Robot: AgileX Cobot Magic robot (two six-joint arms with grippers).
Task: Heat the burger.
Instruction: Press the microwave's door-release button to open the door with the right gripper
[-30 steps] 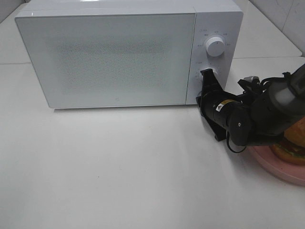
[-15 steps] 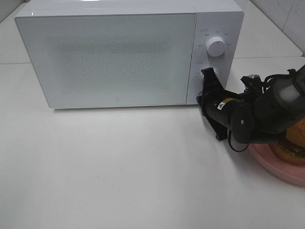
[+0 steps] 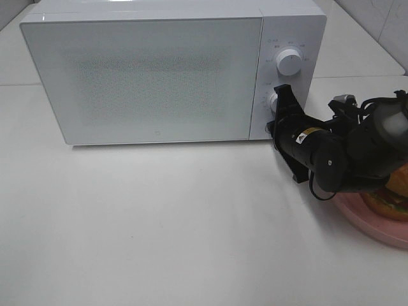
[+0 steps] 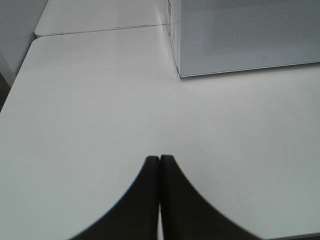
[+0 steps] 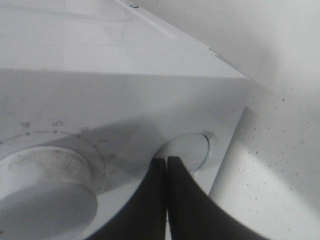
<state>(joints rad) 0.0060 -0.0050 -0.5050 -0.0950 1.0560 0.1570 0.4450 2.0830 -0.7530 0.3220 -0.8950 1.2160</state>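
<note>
Right gripper (image 5: 166, 161): we see both fingers pressed flat together, no gap, nothing between them. The tips sit at the rim of a round button (image 5: 192, 149) low on the control panel of the microwave (image 3: 146, 76). It looks like contact, but we can't confirm it. The lower knob (image 3: 273, 101), with tick marks around it, is just beside the tips. The upper knob (image 3: 288, 62) is above it and clear of the gripper. In the high view the gripper body is rolled on its side and covers the bottom of the panel.

Left gripper (image 4: 159, 160): the jaws are also closed tight and hold nothing. It hovers over bare table (image 3: 159, 223), with the microwave's near corner ahead of it. We don't see it in the high view.

The microwave door (image 3: 153, 115) is shut, flush with the front, and speckled, so the inside is not readable.

The burger (image 3: 390, 203) sits on the pink plate (image 3: 376, 228) at the far right edge of the table, well apart from the microwave and outside it. The right arm (image 3: 344, 156) lies across the space between panel and plate. It hides most of the burger and the plate's far side. Only a slice of bun and layers shows under the arm, cut off by the frame edge. The table in front of the door is plain white.
</note>
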